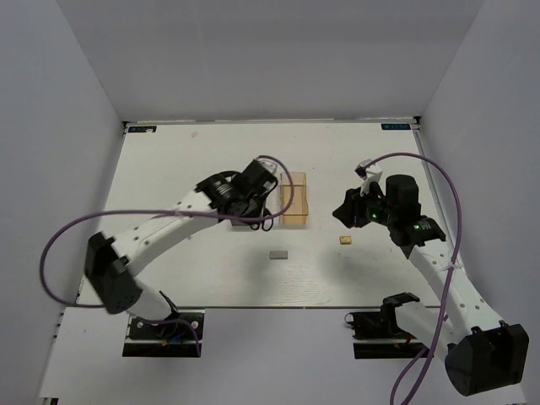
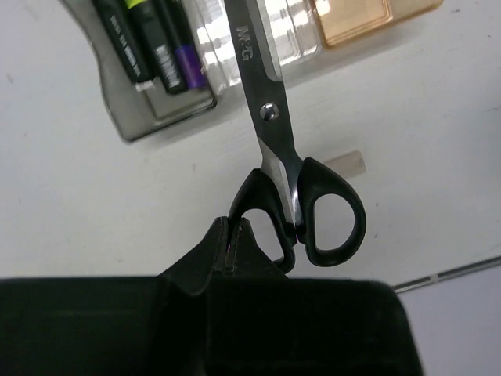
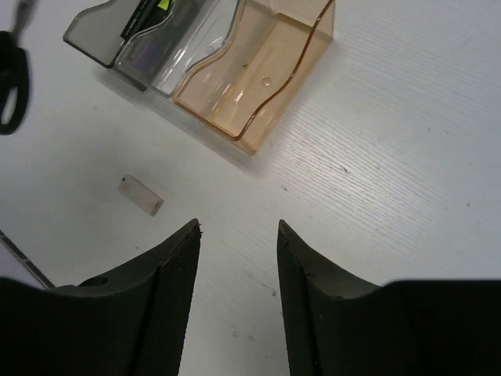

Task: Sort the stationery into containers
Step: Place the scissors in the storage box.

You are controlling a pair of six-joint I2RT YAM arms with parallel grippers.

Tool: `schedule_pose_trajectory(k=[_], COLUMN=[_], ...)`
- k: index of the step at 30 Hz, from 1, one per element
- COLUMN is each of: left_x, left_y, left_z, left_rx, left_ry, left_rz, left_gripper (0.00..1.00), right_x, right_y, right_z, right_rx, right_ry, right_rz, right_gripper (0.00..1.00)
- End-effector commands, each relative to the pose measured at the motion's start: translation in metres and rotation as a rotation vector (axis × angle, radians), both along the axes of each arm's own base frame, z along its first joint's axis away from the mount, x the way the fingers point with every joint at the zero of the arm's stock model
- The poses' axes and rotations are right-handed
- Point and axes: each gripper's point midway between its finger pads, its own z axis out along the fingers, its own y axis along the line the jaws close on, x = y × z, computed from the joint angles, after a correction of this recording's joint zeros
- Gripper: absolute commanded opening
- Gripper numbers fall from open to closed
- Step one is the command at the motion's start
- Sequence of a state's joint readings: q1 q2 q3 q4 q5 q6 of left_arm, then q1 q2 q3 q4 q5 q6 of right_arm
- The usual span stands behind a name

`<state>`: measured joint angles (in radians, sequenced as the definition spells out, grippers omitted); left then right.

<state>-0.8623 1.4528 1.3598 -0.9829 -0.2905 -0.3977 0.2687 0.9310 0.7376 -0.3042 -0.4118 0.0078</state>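
Left hand (image 2: 232, 236) is clenched on the rim of one handle loop of the scissors (image 2: 270, 117). The scissors hang off the surface (image 1: 211, 278), blades shut, tips toward 12 over the clear bin (image 2: 211, 35).

The clear bin is the middle of three. The grey bin (image 2: 149, 124) touches it at 9 and holds the highlighters (image 2: 156, 47). The orange bin (image 2: 352, 19) touches it at 3 and looks bare.

Step looks like dropping the scissors into the clear bin. To do it well:
- The grip is on a single loop, so the scissors can pivot; move slowly, no wrist snaps.
- Line the blades up with the bin's long axis and get the tips in first, clear of the shared walls.
- Lower until the tips rest on the floor or far wall, then let go. The handles will likely sit on the near rim.
- Pull back toward 6 without hooking the loop.

Right hand (image 3: 239, 243) is released and holds nothing, hovering at 3 of the bins. The eraser (image 1: 278, 253) lies at 6 of the bins and the tan block (image 1: 346, 240) at 4. Both are unsorted, and either seems a fair next pick for it.
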Motion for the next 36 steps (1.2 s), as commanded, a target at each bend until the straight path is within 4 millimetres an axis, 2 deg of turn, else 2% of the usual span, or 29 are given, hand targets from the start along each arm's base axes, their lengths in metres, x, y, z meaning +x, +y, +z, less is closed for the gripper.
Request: schedule_pose_trajectory(k=[1,2,3,4,5,9,11,16,21,23,25,26,29,30,36], left_x=[0.039,0.052,0.058,0.071,0.082,0.109,0.116,0.124,0.13,0.134,0.134,0.135,0.134,0.135,0.135], left_y=[-0.022,-0.031,-0.034,-0.027,-0.034,-0.027,-0.027,-0.025,-0.031,-0.035,-0.035,-0.035,-0.031,-0.031,-0.027], left_z=[-0.011,0.006,-0.006,-0.008,-0.011,-0.017,-0.024,-0.042,-0.061,-0.058,-0.062,-0.063,-0.065,-0.065,-0.058], left_rx=[0.065,0.035,0.054,0.056,0.058,0.054,0.063,0.074,0.092,0.077,0.087,0.089,0.092,0.089,0.085], left_ry=[-0.005,-0.034,-0.006,-0.002,0.001,0.012,0.025,0.059,0.093,0.088,0.096,0.097,0.105,0.103,0.096], left_rz=[-0.052,-0.043,-0.035,0.001,0.009,0.075,0.09,0.098,0.092,0.095,0.096,0.099,0.111,0.112,0.12], left_gripper=[0.0,0.0,0.0,0.0,0.0,0.0,0.0,0.0,0.0,0.0,0.04,0.14,0.26,0.36,0.48], right_x=[0.01,0.009,0.01,0.009,0.01,0.011,0.011,0.012,0.013,0.013,0.013,0.014,0.014,0.014,0.015], right_y=[-0.012,-0.015,-0.015,-0.016,-0.019,-0.021,-0.021,-0.023,-0.024,-0.024,-0.025,-0.025,-0.026,-0.026,-0.028], right_z=[0.011,0.01,0.013,0.013,0.01,0.01,0.009,0.007,0.004,0.002,0.002,0.002,0.001,0.0,-0.002], right_rx=[-0.024,-0.021,-0.016,-0.015,-0.015,-0.006,0.002,0.004,0.003,0.001,0.003,0.001,0.003,0.004,0.005], right_ry=[-0.084,-0.087,-0.101,-0.099,-0.094,-0.09,-0.087,-0.074,-0.061,-0.058,-0.055,-0.056,-0.053,-0.046,-0.037], right_rz=[-0.041,-0.051,-0.05,-0.052,-0.063,-0.061,-0.062,-0.066,-0.071,-0.068,-0.075,-0.074,-0.079,-0.078,-0.081], right_gripper=[0.48,0.48,0.5,0.5,0.5,0.5,0.51,0.64,0.64,0.64,0.66,0.66,0.66,0.67,0.72])
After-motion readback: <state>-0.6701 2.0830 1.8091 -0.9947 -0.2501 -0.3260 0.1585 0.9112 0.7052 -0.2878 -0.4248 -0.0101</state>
